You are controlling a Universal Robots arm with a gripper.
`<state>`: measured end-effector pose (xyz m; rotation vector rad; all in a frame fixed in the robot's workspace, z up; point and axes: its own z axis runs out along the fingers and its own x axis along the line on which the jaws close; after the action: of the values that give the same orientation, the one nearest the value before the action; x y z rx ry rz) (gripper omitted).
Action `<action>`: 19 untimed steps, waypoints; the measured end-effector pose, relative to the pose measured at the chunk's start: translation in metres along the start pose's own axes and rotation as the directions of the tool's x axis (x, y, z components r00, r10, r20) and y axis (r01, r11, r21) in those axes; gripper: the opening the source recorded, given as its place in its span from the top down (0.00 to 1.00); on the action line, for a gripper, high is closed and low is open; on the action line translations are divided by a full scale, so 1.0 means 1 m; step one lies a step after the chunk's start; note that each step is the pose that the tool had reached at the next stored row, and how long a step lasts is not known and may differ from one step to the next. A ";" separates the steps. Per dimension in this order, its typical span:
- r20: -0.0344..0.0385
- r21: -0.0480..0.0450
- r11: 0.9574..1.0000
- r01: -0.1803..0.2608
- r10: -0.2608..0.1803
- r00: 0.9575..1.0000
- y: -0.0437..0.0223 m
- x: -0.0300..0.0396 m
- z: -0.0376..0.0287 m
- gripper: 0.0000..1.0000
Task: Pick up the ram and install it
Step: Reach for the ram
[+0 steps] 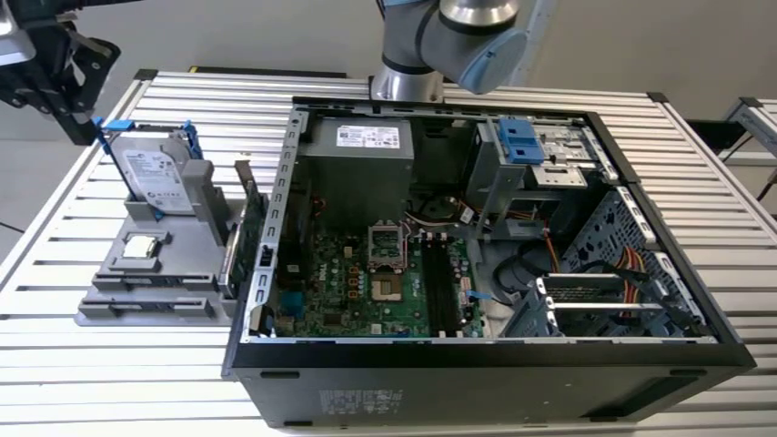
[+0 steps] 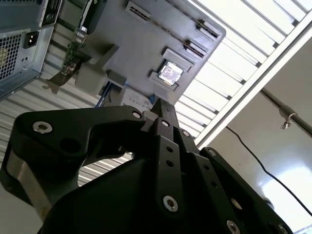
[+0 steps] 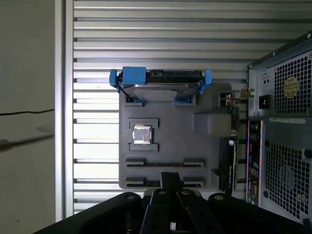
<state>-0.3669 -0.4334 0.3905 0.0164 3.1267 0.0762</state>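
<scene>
My gripper (image 1: 83,123) hangs at the exterior view's far left, just beside the top of the hard drive in its blue frame (image 1: 152,168). In both wrist views its black fingers (image 2: 162,109) meet at the tip, shut, with nothing between them. The gripper (image 3: 168,178) sits above the grey parts holder (image 3: 209,165), near its two long narrow slots (image 3: 165,164). The ram is hidden or out of view; I cannot pick it out in the holder or on the motherboard (image 1: 364,282).
An open computer case (image 1: 486,355) fills the middle of the slatted table (image 1: 109,382). The holder also carries a square silver chip (image 1: 142,246), and a green card (image 1: 251,228) stands on edge against the case wall. The arm's base (image 1: 407,86) rises behind the case.
</scene>
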 end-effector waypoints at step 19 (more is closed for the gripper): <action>0.000 0.000 1.000 0.000 0.000 1.000 -0.0223 -0.0003 -0.0011 1.00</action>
<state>-0.3669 -0.4558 0.3905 0.0163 3.1268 0.0762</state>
